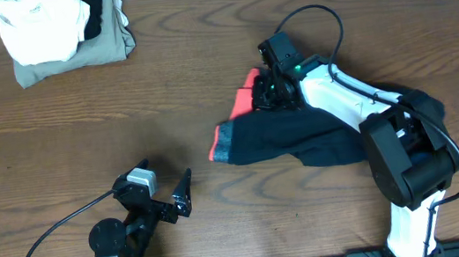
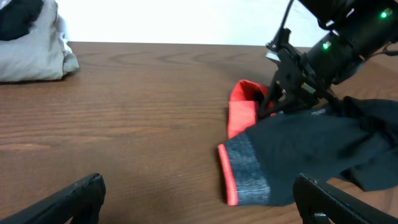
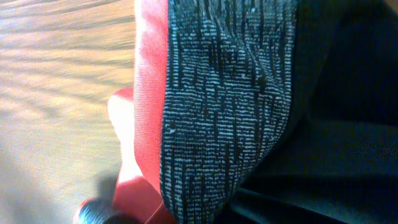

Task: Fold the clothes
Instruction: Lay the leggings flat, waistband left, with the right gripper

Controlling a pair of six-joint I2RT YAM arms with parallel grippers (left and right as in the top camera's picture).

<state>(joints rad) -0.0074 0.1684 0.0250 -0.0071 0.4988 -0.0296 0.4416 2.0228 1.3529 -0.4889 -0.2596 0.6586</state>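
Here, your right jaws clamp the clothes (image 1: 301, 132) at the red waistband; left jaws stand wide, empty.

Your overhead view looks straight down on the whole counter (image 1: 121, 116). Your left wrist view sits low, facing across it toward the clothes (image 2: 323, 149), which your right wrist view shows from very close.

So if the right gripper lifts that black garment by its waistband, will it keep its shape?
Probably floppy: the black garment lies rumpled on the table, so it should drape from the right gripper. Likely light, being thin fabric. The ribbed waistband looks grippy, so slipping seems unlikely.
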